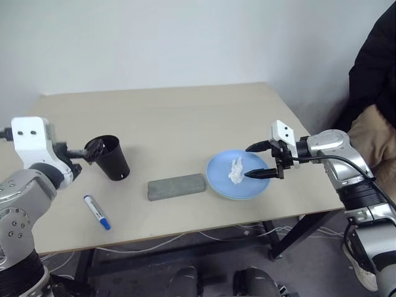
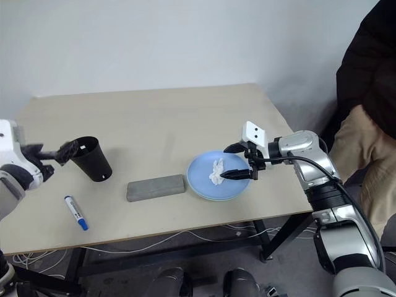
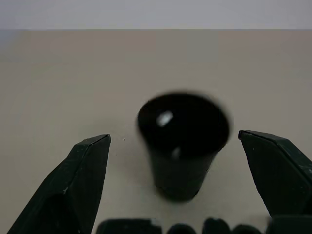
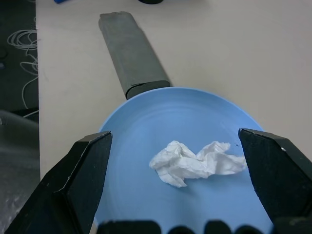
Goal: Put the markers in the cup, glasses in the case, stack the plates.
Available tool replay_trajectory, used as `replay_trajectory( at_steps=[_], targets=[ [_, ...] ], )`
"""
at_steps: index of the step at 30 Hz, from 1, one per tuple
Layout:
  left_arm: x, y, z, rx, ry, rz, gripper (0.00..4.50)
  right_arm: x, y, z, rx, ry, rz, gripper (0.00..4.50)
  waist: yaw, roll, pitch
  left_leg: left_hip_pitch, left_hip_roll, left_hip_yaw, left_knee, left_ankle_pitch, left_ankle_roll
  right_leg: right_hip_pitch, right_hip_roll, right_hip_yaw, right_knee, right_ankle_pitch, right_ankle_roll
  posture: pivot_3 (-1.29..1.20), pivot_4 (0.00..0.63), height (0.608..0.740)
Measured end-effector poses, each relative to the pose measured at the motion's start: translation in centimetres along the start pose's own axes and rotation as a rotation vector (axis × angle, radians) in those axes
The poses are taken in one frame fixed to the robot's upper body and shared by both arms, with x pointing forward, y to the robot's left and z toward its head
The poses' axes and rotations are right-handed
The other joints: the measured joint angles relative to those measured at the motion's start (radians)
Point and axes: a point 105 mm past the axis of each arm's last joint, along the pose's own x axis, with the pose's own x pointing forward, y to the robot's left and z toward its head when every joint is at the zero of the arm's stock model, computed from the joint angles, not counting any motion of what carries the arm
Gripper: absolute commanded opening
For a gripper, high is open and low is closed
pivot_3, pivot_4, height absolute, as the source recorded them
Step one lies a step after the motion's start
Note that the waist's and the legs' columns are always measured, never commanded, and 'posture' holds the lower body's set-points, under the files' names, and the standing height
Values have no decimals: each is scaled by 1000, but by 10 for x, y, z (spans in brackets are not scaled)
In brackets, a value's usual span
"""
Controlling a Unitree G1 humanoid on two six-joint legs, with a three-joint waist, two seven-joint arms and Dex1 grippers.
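Two stacked round plates (image 1: 216, 179), crumpled tissue (image 1: 236, 170), felt-grey oblong case (image 1: 176, 186)

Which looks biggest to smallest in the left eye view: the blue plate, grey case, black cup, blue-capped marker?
1. Blue plate, widest.
2. Grey case.
3. Black cup; shorter than the case is long, but bulkier, so those two are close.
4. Blue-capped marker, the slimmest.

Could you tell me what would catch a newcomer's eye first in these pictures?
Probably the light blue plate near the table's right front edge, with a crumpled white tissue on it and the open right gripper poised just over it. Next, the black cup standing at the left with the open left gripper beside its rim, and the grey case lying between cup and plate.
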Motion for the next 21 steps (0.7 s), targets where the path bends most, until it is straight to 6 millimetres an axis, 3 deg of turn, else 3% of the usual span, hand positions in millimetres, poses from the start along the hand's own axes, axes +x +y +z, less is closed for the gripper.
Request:
replay_trajectory(
  at_steps=[4,13,21],
  targets=[
    [2,15,-26,-48,169,128,4483,0,0,-3,7,8,4,4500,0,-1,0,0,0,-1,0,0,0,0,0,0,0,0,0,0,0,701],
    [7,24,-47,-87,257,232,4483,0,2,-5,10,22,22,4500,0,-1,0,0,0,-1,0,0,0,0,-1,0,0,0,0,0,0,701],
    [11,24,-85,-129,388,313,4483,-1,1,-5,10,25,20,4500,0,-1,0,0,0,-1,0,0,0,0,-2,0,0,0,0,0,0,701]
  ],
)
